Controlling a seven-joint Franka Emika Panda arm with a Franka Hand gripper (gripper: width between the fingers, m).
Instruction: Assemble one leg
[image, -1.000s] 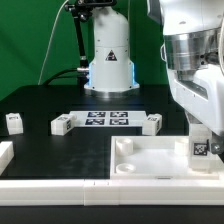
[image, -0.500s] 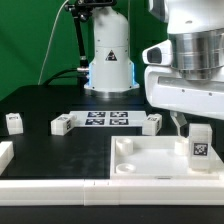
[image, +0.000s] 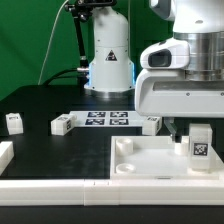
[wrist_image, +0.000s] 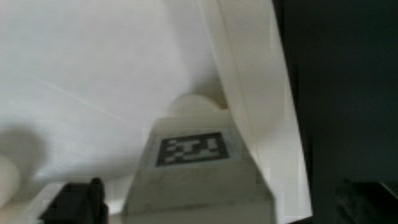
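Fingers (wrist_image: 80, 203) spread, the hand (image: 184, 130) hangs released over the leg (image: 200, 142), upright in the tray's (image: 150, 165) three-o'clock corner; loose legs (image: 64, 124) and the marker board (image: 105, 119) at ten o'clock.

I see the white Franka arm (image: 185, 60) filling the exterior view's right side. Its bulky wrist housing (image: 190, 85) hangs low, and the black two-finger gripper (image: 176, 128) points straight down beneath it. In the wrist view the dark fingertips (wrist_image: 75, 200) stand wide apart, jaws parted, clamping nothing.
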